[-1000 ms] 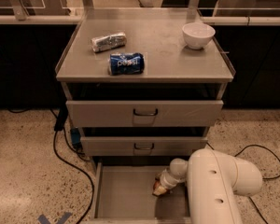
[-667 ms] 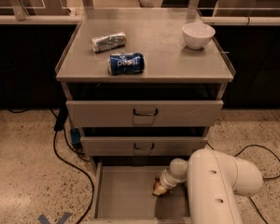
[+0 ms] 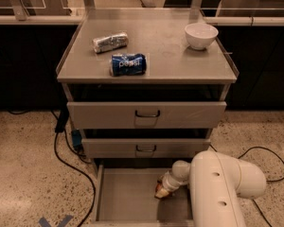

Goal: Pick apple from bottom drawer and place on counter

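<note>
- A speckled terrazzo floor (image 3: 23, 174) is spreading under a grey metal cabinet, with dark cupboards running along behind it and black cables (image 3: 66, 160) trailing down well to the left of the claw.
- A blue can (image 3: 128, 64) is lying on its side on the counter (image 3: 175, 56), far above and a little left of the claw. Its white lettering is reading "pepsi".
- A crinkled silver packet (image 3: 110, 42) is lying just beyond the can. No writing on it is readable.
- A white bowl (image 3: 201, 35) is sitting upright on the counter, far above and right of the claw.
- Two shut drawers with dark handles (image 3: 147, 114) are facing out between the counter and the claw.
- The bottom drawer (image 3: 125, 197) is standing pulled open, its plain grey floor stretching left of the claw.
- The white arm (image 3: 222, 188) is reaching in from the right, bringing the gripper (image 3: 163, 191) down over the drawer's right part.
- The apple (image 3: 159, 193) is showing as a small orange-red shape with a pale patch, right at the claw's tip inside the drawer.
- Whether the claw is clenching the apple or merely touching it, I cannot tell.
</note>
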Available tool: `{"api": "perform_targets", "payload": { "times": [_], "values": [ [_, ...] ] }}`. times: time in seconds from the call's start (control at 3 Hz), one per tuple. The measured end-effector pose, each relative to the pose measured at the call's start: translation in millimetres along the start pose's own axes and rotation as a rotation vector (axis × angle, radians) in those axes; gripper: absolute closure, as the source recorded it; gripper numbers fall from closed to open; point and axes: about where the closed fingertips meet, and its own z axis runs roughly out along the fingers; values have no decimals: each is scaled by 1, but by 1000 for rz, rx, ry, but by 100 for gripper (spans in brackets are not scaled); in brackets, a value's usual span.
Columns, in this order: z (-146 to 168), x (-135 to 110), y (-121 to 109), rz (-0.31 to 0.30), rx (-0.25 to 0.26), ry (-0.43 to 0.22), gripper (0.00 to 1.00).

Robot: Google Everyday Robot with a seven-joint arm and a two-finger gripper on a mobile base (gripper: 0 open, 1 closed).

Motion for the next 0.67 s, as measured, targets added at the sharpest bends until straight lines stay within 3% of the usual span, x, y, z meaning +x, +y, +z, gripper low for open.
{"api": "perform_targets", "payload": {
  "times": [0.67],
  "values": [
    [0,0,0,0,0,0,11]
  ]
}}
